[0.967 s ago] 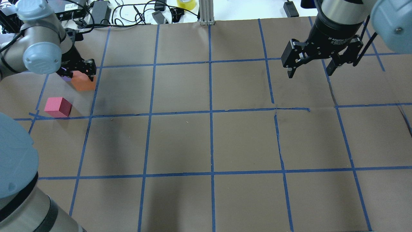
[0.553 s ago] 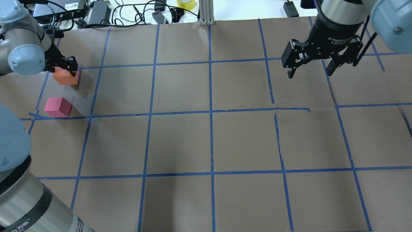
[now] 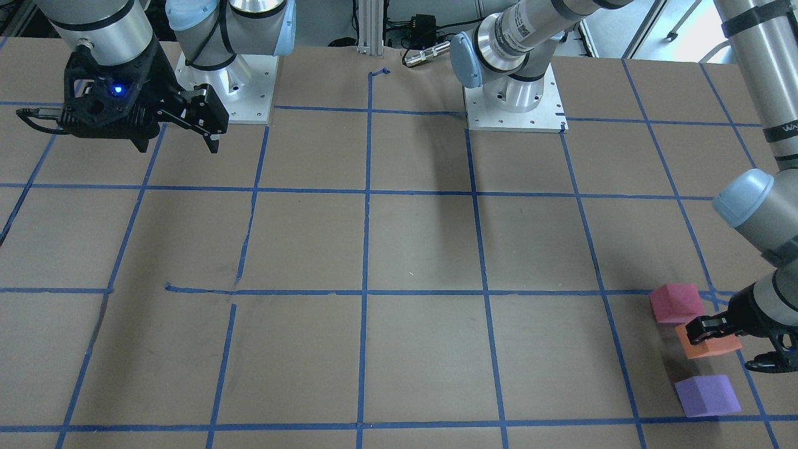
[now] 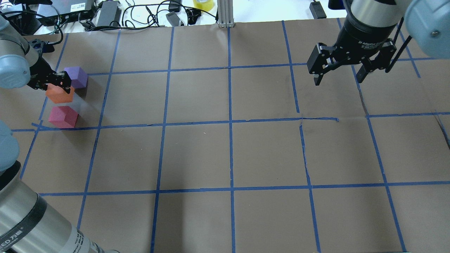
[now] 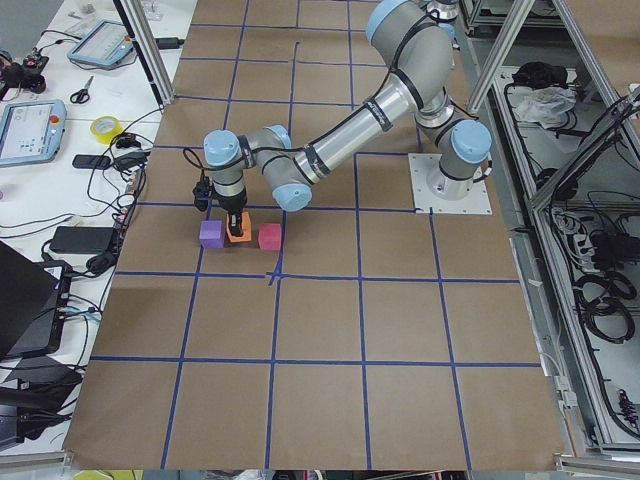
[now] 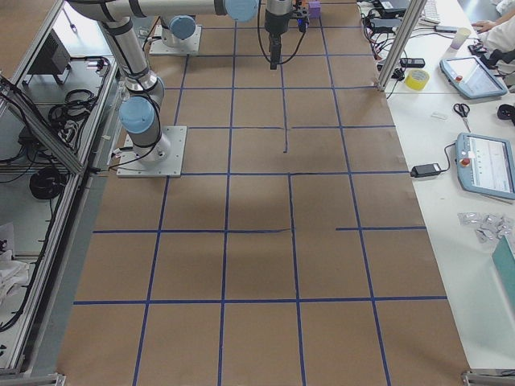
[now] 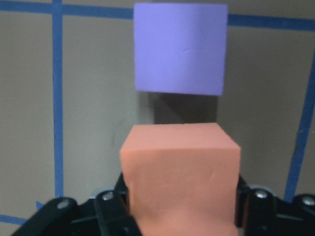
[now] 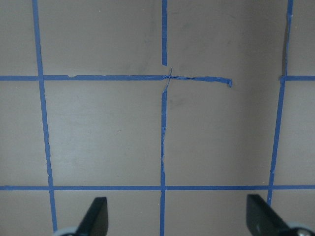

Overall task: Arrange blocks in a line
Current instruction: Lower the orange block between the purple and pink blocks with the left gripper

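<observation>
The left tool (image 4: 58, 84) is gripping the orange block (image 4: 59, 96) between the purple block (image 4: 76, 77) and the pinkish-red block (image 4: 63, 116) — the right tool (image 4: 338, 80) is hanging open above the worktop (image 4: 197, 154).

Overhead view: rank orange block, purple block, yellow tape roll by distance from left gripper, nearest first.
1. orange block, held in the left gripper.
2. purple block, just beyond it.
3. yellow tape roll, off the table's far edge.
</observation>
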Controlling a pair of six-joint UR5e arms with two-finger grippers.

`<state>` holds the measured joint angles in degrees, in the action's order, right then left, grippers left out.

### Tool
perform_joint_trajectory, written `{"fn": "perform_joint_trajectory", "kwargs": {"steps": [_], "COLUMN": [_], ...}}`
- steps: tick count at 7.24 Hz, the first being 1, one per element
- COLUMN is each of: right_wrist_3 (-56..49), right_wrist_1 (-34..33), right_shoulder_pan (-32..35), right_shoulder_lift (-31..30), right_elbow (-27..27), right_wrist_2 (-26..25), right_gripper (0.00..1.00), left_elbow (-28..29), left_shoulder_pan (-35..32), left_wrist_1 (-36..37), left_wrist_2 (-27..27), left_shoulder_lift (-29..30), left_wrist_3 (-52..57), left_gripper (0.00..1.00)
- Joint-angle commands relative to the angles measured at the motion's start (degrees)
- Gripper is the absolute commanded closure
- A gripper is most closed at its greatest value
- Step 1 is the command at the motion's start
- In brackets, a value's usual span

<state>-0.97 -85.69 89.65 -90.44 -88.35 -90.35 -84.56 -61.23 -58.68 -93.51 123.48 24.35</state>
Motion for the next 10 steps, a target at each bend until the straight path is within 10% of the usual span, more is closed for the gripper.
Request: {"fn": "perform_joint_trajectory", "kwargs": {"steps": [1,10], "right_wrist_3": [-0.1,-1.2], "right_wrist_1": [0.0,0.0], "right_shoulder_pan": [0.0,0.0], "right_shoulder_lift": [0.0,0.3], "right_elbow": [0.0,-0.1], "right_wrist_2": [0.0,-0.1], "right_gripper": [0.00,0.00], "left_elbow": [0.0,-3.2], "left_shoulder_pan": [0.2,0.6], "left_wrist_1": [-0.3,4.8], "left_wrist_2": [2.2,3.2], "left_shoulder_lift": [0.6,1.9], "left_wrist_3": [1.6,7.1], "left_gripper": [1.00,1.00]}}
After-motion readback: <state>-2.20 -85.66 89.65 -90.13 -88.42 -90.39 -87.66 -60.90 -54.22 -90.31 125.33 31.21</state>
